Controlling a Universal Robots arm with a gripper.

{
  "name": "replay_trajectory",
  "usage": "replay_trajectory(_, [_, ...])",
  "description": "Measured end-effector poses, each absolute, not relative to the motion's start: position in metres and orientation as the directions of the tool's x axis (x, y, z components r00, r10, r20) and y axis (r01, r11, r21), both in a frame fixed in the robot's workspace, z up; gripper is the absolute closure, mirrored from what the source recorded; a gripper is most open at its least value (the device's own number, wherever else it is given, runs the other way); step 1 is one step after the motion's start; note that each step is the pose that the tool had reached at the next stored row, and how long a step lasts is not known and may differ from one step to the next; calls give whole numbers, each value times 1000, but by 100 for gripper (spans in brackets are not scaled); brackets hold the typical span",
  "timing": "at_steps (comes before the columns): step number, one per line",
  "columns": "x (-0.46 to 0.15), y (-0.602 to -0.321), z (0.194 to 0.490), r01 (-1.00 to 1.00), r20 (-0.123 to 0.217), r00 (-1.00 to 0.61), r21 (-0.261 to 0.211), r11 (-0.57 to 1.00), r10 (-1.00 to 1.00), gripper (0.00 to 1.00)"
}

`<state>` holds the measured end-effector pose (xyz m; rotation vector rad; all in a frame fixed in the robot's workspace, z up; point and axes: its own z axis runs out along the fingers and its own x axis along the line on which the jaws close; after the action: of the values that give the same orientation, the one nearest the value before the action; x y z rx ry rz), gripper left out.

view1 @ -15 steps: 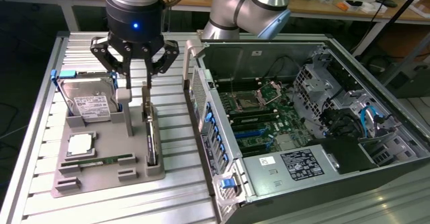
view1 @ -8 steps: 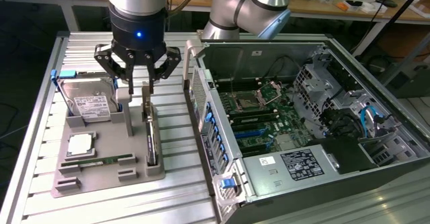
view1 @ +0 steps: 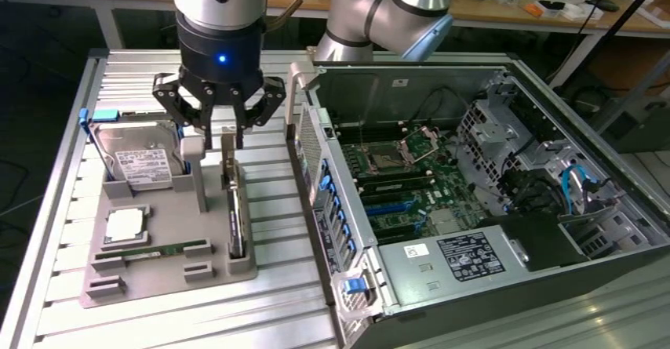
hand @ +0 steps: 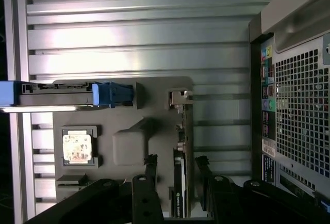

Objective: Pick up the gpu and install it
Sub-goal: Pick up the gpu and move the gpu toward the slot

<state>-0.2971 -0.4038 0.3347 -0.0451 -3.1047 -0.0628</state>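
1. The tool point(hand: 176, 163), a black multi-link gripper, had its fingers point(hand: 151, 170) spread apart and empty, one on each side of the card beneath it.
2. The gpu point(hand: 179, 188), a thin dark circuit card with a pale metal bracket at one end, stood on edge in a slot of the grey moulded holder point(hand: 129, 146), directly under the tool.
3. In the exterior view the tool point(view1: 222, 137) hung over the bracket end of the gpu point(view1: 235, 223); whether the tips touched it could not be told.
4. A sound grasp seemed to call for keeping the card centred between the fingers, coming straight down, and closing on its flat faces rather than on the bracket.
5. The silver hard drive with a white label point(view1: 141, 165) stood close beside the tool, so the spread fingers had little room to drift that way.
6. The open computer case point(view1: 471, 208) lay on the tool's other side, on the ribbed aluminium bench point(view1: 282, 318).
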Motion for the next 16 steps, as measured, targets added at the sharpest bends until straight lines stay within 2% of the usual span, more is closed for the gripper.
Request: replay_trajectory(16, [-290,-406,324,29,36,-999,34,999,28,58])
